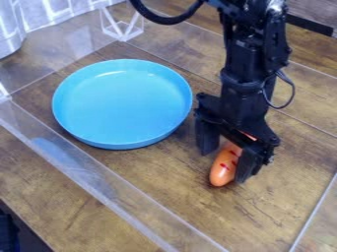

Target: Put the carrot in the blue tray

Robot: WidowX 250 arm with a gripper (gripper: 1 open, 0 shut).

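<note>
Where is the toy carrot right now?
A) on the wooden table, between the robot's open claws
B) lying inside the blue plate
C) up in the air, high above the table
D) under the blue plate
A: the carrot lies on the wooden table with the open gripper down around its top end, while the blue plate beside it is empty.

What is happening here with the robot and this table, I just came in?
A robot arm has its gripper lowered straight down over a carrot that lies on the wooden table. The fingers stand open on either side of the carrot and have not closed on it. The blue tray sits empty to the left in the picture, close beside the arm.
</note>
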